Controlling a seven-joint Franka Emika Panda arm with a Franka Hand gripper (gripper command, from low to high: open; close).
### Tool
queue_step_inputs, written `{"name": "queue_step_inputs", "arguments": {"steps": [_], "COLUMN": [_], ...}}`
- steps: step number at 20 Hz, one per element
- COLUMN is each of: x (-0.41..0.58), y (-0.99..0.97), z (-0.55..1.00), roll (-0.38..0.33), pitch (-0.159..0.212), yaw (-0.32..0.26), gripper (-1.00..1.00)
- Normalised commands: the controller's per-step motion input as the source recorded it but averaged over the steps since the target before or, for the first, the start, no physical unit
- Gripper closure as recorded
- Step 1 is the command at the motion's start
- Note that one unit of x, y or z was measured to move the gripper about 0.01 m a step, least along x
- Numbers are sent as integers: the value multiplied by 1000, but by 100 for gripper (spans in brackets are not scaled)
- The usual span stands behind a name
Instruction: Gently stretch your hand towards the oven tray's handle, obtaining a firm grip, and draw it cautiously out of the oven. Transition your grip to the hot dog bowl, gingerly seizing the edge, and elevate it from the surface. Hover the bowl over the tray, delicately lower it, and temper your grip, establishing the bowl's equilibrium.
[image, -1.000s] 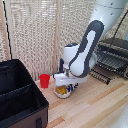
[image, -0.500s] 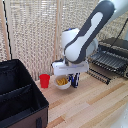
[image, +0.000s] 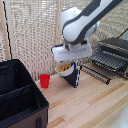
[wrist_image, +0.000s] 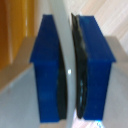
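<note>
My gripper (image: 67, 59) is shut on the rim of the hot dog bowl (image: 63, 68), a small white bowl with yellowish food, and holds it well above the wooden table. In the wrist view the two blue fingers (wrist_image: 47, 65) pinch the thin white bowl rim (wrist_image: 62, 45) between their black pads. The oven (image: 114, 49) stands at the exterior view's right. Its wire oven tray (image: 106, 61) is slid out in front, with the handle bar (image: 94, 73) along its front edge. The bowl is to the left of the tray, apart from it.
A dark blue upright book (image: 75, 78) stands just below and behind the bowl. A small red cup (image: 45, 80) sits to its left. A big black fabric case (image: 20, 100) fills the near left. A slatted screen backs the table.
The bowl has risen from the table surface with my gripper shut on its rim. The arm has lifted and come closer to the camera.
</note>
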Motion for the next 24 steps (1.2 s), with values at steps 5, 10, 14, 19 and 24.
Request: {"name": "queue_step_inputs", "arguments": {"steps": [5, 10, 14, 19, 24], "x": [539, 479, 476, 482, 374], "y": [-208, -194, -393, -601, -856], "z": [804, 666, 444, 380, 376], "roll": [-92, -82, -24, 0, 4], "pitch": [94, 23, -31, -77, -99], "yaw": [-236, -245, -199, -144, -86], "gripper": [100, 100, 100, 100, 100]}}
